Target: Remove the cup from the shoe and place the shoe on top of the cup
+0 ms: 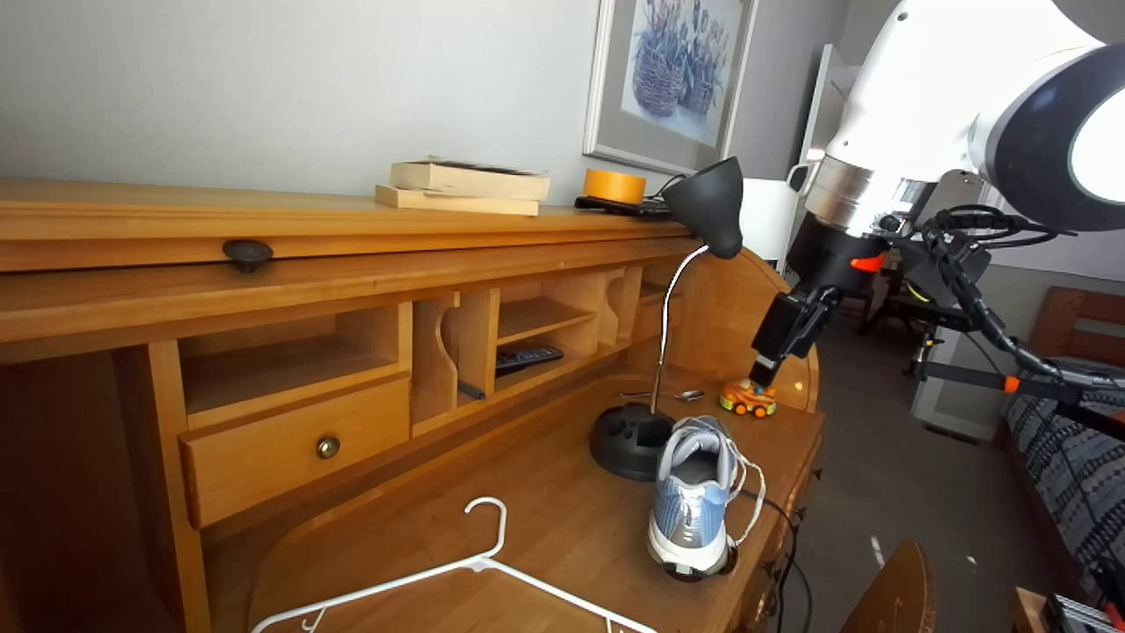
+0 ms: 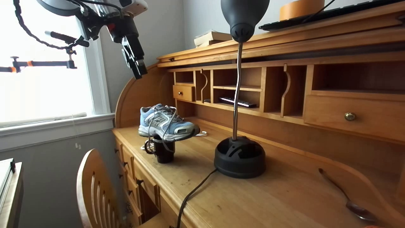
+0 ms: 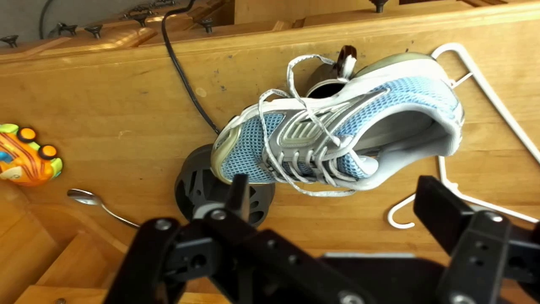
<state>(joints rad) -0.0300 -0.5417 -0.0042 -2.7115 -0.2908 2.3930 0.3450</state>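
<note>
Well, the shoe (image 2: pixel 166 125) sits perched on the cup (image 2: pixel 165 152), its sole resting across part of the rim; from above I can see a dark sliver of the cup's mouth peeking out along one side. The cup stands upright on the desk (image 2: pixel 284 196), near the front edge, with its handle turned toward that edge. The shoe's toe points toward the lamp (image 2: pixel 240 169), its heel overhangs the other way, and loose laces dangle down by the cup.

Up in the air above the desk hangs the gripper (image 3: pixel 332 190) at the end of a white arm (image 1: pixel 932 97). Its fingers (image 3: pixel 441 213) are spread wide apart with nothing in their hold, well clear of the shoe.

On the desk, a white hanger (image 1: pixel 479 561) lies flat near the shoe's heel end. On the lamp's far side from the hanger I see a spoon (image 3: pixel 86 196), and near it an orange toy car (image 3: pixel 31 158) with lime green trim. A remote (image 1: pixel 529 356) lies in one of the desk's cubbyholes, and a couple of books (image 1: pixel 470 185) are stacked on its top ledge. A wooden chair (image 2: pixel 87 186) stands at the front, and a framed flower picture (image 1: pixel 677 70) hangs on the wall (image 1: pixel 308 97).
</note>
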